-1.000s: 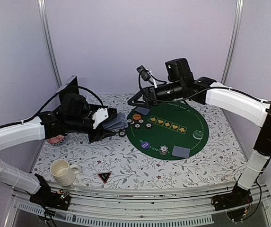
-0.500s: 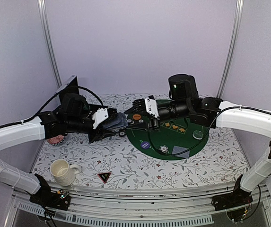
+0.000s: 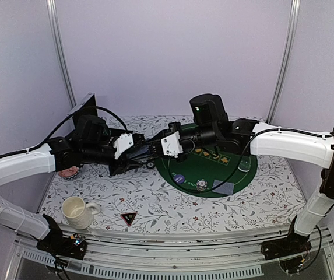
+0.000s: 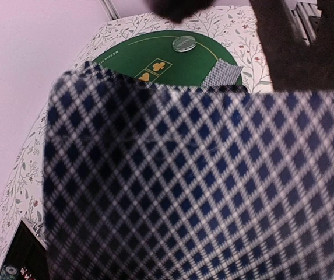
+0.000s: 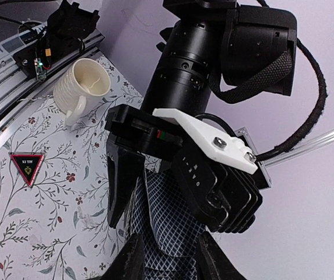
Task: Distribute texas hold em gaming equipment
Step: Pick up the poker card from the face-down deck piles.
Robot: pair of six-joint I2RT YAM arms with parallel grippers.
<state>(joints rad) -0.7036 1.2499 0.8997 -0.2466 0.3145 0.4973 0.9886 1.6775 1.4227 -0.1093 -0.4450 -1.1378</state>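
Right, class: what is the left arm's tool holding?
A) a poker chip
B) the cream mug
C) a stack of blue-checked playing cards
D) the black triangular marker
C: the blue-checked playing cards fill the left wrist view, and the right wrist view shows them clamped in the left tool; the cream mug stands apart, untouched.

The playing cards [image 4: 196, 186] look like thin coated paper, their lattice backs smooth with a faint sheen. Toward 2 o'clock on the table, the round green mat [image 3: 196, 172] is matt and felt-like (no glare shows on it). The floral table cover [image 3: 155, 198] looks like smooth printed cloth. At 7 o'clock the cream mug [image 3: 74, 211] is glossy, ribbed ceramic. The white arm shells [image 3: 289, 146] are glossy plastic.
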